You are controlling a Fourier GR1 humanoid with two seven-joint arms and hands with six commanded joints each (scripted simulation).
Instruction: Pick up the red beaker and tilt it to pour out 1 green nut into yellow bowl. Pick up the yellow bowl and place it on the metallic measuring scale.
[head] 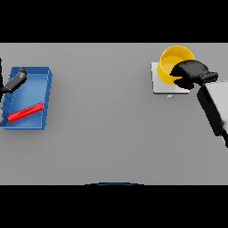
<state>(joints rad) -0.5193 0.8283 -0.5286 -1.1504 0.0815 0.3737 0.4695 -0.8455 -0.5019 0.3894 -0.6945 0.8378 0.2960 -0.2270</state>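
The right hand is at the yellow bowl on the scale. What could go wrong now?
1. The yellow bowl sits tilted and toward the far edge of the metallic measuring scale; if the right hand lets go now, it may tip or slide off.
2. The hand's fingers curl over the rim, so pulling away could drag the bowl along.
3. The left hand is above the blue tray near the red beaker; a careless move could knock it.
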